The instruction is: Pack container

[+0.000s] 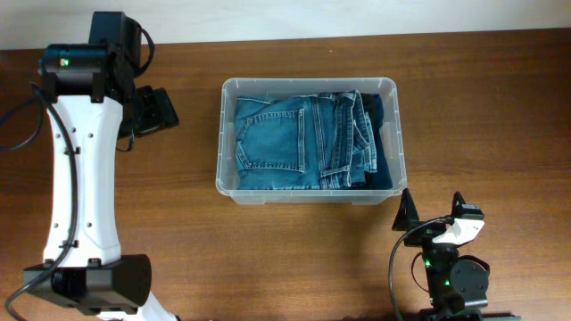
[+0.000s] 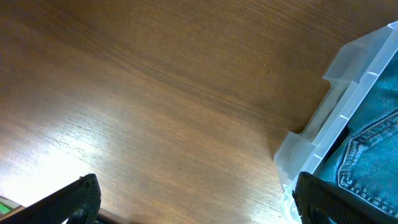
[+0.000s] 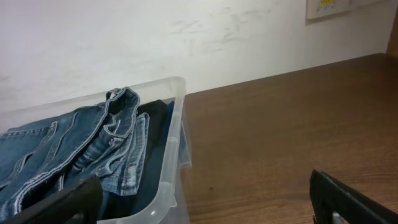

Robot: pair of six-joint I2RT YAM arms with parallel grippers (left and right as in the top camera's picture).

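Brown wood-grain tabletop (image 1: pixel 482 107) showed pale glare on one side; scuffed white painted wall (image 3: pixel 155 43) stood behind, carrying a small off-white wall plate (image 3: pixel 333 7).

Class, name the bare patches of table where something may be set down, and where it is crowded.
Bare wood: the stretch right of the container to the table edge; the gap between container and left arm. Crowded: the container, filled with jeans, and the near edge by the right gripper.

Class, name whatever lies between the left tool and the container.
Only bare wooden table separates the left tool from the container. The overhead view shows this, and the left wrist view agrees.
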